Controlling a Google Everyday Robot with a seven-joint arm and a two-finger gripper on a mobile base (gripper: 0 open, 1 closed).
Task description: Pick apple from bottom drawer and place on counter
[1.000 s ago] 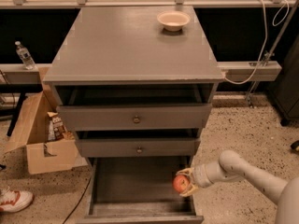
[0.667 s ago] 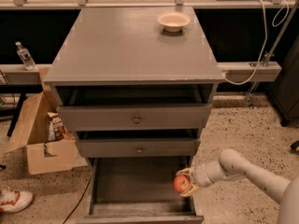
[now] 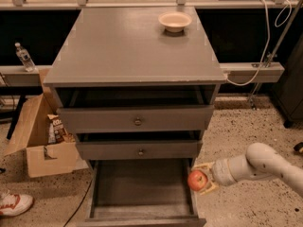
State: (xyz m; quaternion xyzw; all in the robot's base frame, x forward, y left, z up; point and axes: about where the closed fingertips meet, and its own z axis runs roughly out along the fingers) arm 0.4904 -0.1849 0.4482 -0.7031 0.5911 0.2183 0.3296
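The red apple (image 3: pixel 197 179) sits between the fingers of my gripper (image 3: pixel 202 178), held just above the right wall of the open bottom drawer (image 3: pixel 137 186). The gripper comes in from the right on a pale arm (image 3: pixel 262 165) and is shut on the apple. The drawer's wide grey floor shows nothing else on it. The grey counter (image 3: pixel 123 51) is the top of the cabinet, well above the gripper.
A cream bowl (image 3: pixel 175 21) stands at the counter's back right. Two upper drawers (image 3: pixel 137 119) are partly pulled out. An open cardboard box (image 3: pixel 40 138) and a shoe (image 3: pixel 14 205) lie on the floor at left. A water bottle (image 3: pixel 23 56) stands on the left ledge.
The gripper with the apple has shifted slightly right and up, from over the drawer's right side to its right wall.
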